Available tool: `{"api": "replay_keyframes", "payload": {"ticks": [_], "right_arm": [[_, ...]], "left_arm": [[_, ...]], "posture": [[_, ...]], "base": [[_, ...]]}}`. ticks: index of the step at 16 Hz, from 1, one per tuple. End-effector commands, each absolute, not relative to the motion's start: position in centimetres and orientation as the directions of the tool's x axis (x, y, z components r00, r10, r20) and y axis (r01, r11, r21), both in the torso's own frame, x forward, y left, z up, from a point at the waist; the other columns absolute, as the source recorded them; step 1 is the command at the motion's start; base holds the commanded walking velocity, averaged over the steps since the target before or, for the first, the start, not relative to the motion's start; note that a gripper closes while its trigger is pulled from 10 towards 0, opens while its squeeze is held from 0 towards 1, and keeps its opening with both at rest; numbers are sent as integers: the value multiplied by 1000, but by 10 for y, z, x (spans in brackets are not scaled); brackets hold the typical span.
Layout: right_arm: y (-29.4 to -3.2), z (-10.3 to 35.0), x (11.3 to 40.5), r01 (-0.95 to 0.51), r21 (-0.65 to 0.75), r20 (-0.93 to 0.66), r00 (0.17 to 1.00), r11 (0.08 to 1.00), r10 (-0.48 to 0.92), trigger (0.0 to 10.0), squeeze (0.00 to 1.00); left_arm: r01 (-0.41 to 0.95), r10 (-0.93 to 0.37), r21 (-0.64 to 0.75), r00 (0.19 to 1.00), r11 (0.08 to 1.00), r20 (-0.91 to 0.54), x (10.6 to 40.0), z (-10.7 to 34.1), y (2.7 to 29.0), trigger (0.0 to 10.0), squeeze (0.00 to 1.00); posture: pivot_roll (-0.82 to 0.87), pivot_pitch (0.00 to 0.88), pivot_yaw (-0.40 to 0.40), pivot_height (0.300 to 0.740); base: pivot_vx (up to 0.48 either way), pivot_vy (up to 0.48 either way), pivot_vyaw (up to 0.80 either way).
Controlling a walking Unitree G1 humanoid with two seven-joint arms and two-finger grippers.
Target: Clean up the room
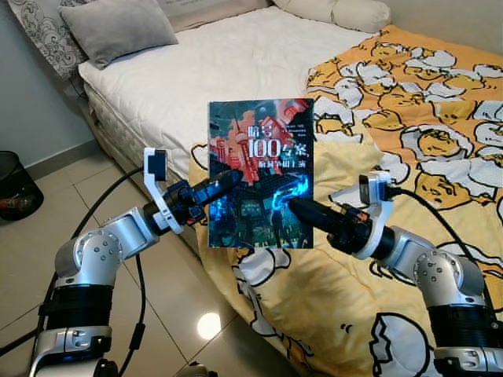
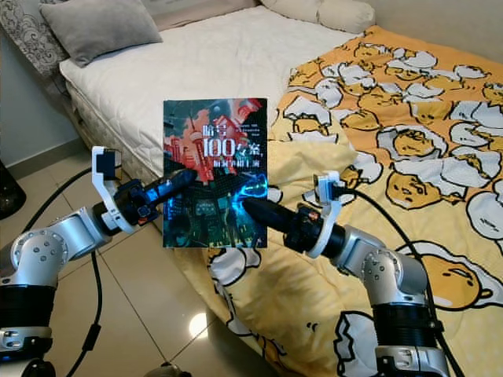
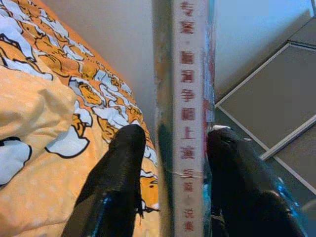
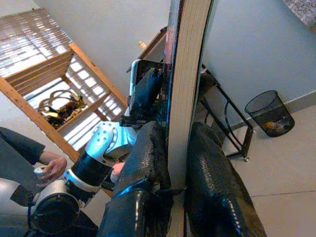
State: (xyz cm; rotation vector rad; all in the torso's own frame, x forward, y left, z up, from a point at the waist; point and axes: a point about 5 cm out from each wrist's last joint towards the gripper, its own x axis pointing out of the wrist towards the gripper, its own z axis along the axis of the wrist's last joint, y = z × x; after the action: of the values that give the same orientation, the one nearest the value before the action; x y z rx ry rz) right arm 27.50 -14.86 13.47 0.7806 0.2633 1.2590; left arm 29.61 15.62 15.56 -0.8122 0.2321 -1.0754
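Note:
A book with a dark red and blue cover and white title characters is held upright in the air before the bed's edge. My left gripper stands open around its left edge and my right gripper clamps its lower right part. In the left wrist view the pale spine stands between the two black fingers, not pinched by the left gripper. Along the right gripper the page edge is squeezed between both fingers.
Behind the book is a bed with a white sheet, a grey pillow and a yellow egg-pattern blanket. A black wastebasket stands on the tiled floor at the left. A person's hand shows beside a wooden rack.

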Motion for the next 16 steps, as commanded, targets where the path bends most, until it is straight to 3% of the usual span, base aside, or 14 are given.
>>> {"api": "replay_keyframes", "payload": {"ticks": [1, 10, 11, 12, 14, 15, 16], "right_arm": [[-148, 144, 275, -776, 625, 251, 299, 82, 921, 0, 0], [-146, 143, 276, -775, 626, 249, 313, 94, 917, 0, 0], [-145, 143, 278, -779, 617, 236, 323, 116, 916, 1686, 0], [-143, 141, 280, -778, 613, 220, 338, 140, 915, 10000, 0], [-142, 141, 280, -770, 627, 230, 331, 120, 915, 10000, 0], [-142, 141, 280, -764, 635, 234, 331, 114, 914, 10000, 114], [-142, 141, 280, -761, 638, 235, 335, 115, 913, 10000, 114]], "left_arm": [[703, -861, -671, 470, 234, 193, 296, 158, 156, 0, 0], [695, -868, -678, 465, 238, 173, 290, 154, 153, 0, 0], [698, -866, -672, 471, 247, 170, 290, 154, 154, 0, 0], [698, -865, -670, 473, 251, 169, 290, 153, 154, 0, 0], [697, -863, -669, 477, 256, 167, 289, 153, 154, 0, 0], [698, -861, -667, 481, 261, 167, 289, 153, 154, 0, 0], [698, -860, -666, 483, 263, 167, 289, 153, 154, 0, 0]], "posture": [[-38, 0, 52, 740], [-35, 0, 48, 740], [-33, 0, 46, 740], [-32, 0, 46, 740], [-31, 0, 43, 740], [-31, 0, 42, 740], [-31, 0, 41, 740]], "base": [[0, 0, 0], [0, 0, 0], [0, 0, 0], [0, 0, 0], [0, 0, 0], [0, 0, 0], [0, 0, 0]]}}
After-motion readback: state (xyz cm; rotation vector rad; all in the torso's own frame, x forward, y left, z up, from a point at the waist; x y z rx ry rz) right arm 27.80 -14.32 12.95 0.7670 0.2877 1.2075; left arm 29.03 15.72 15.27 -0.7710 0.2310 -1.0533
